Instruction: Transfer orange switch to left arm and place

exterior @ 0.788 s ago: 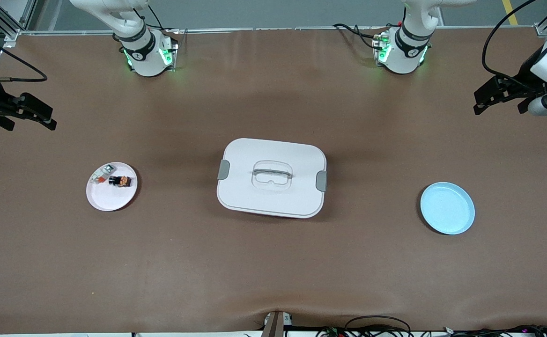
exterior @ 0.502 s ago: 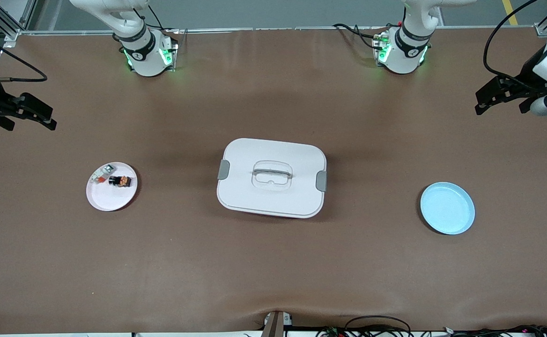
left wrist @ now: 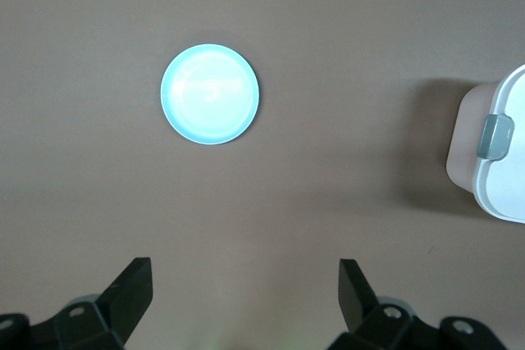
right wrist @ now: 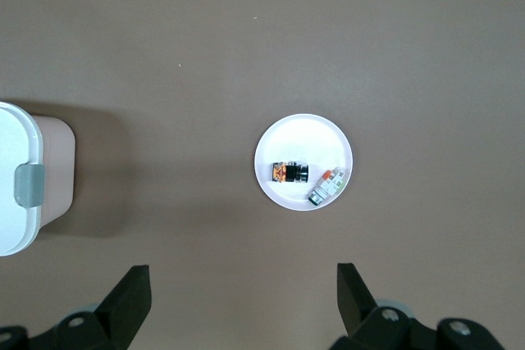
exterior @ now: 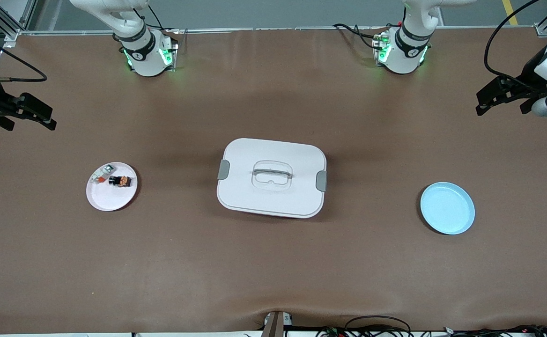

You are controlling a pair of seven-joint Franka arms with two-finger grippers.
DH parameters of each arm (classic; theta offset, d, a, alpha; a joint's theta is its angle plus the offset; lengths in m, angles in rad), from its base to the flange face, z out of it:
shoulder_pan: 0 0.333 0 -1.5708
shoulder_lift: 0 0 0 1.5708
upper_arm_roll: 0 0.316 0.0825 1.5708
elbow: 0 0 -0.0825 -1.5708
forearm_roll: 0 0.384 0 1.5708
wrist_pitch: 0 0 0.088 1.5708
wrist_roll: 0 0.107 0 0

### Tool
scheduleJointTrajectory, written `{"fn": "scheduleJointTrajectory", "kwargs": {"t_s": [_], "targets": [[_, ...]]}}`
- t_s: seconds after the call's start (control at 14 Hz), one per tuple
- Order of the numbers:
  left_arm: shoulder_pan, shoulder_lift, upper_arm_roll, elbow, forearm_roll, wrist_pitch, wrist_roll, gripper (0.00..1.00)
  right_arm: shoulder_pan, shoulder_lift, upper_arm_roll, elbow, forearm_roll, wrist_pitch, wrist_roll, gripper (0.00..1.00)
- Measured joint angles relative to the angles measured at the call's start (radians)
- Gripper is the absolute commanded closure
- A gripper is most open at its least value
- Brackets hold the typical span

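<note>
The orange switch point(exterior: 120, 180), small, black with orange marks, lies on a white plate point(exterior: 109, 199) toward the right arm's end of the table; it also shows in the right wrist view point(right wrist: 289, 173). The white lidded box point(exterior: 271, 177) sits mid-table between the plates. My right gripper point(exterior: 33, 116) is open and empty, high over bare table at the right arm's end point(right wrist: 244, 301). My left gripper point(exterior: 497, 99) is open and empty, high over bare table at the left arm's end point(left wrist: 245, 297).
A white-grey part with a red patch point(exterior: 102, 173) lies on the white plate beside the switch. An empty light-blue plate point(exterior: 447, 208) sits toward the left arm's end. Cables run along the table edge nearest the camera point(exterior: 376, 327).
My left gripper has barely moved. My right gripper has barely moved. Nothing on the table has moved.
</note>
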Motion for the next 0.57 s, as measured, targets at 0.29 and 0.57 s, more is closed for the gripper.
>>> {"fn": "scheduleJointTrajectory", "kwargs": {"t_s": [0.29,0.57], "targets": [[0.0,0.005,0.0,0.0,0.0,-0.004,-0.001,0.0,0.0,0.0,0.0,0.0,0.0,0.0,0.0,0.0],[-0.001,0.007,-0.001,0.0,0.0,-0.004,-0.001,0.0,0.0,0.001,-0.001,0.0,0.0,0.001,0.0,0.0]]}}
